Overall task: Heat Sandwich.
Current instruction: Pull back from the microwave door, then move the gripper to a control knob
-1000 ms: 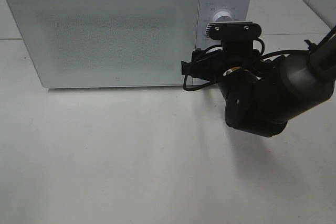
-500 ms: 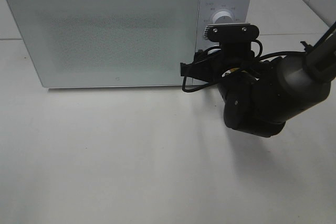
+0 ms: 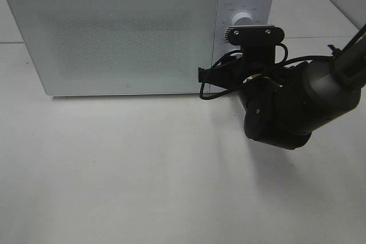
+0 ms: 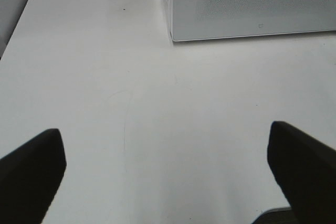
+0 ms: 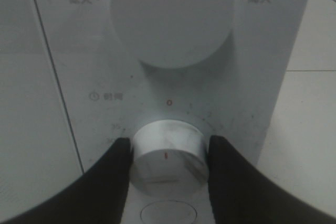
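The sandwich is out of view in every frame. The white microwave [image 3: 126,32] stands at the back of the table with its door shut. In the right wrist view my right gripper [image 5: 168,153] has both black fingers [image 5: 113,177] pressed against the sides of the lower timer knob [image 5: 168,163], whose red mark points up. Above it sits the larger power knob [image 5: 172,17]. From above, the right arm [image 3: 286,107] hides that grip. My left gripper [image 4: 168,166] stands open over bare table, nothing between its fingers [image 4: 31,174].
The microwave's lower left front corner [image 4: 173,38] shows in the left wrist view, well ahead of the left fingers. A black cable [image 3: 214,84] loops off the right wrist beside the door's edge. White table [image 3: 114,170] stretches in front of the microwave.
The right gripper's fingers have closed in onto the timer knob, and the wrist has edged slightly toward the control panel. The left gripper has not moved.
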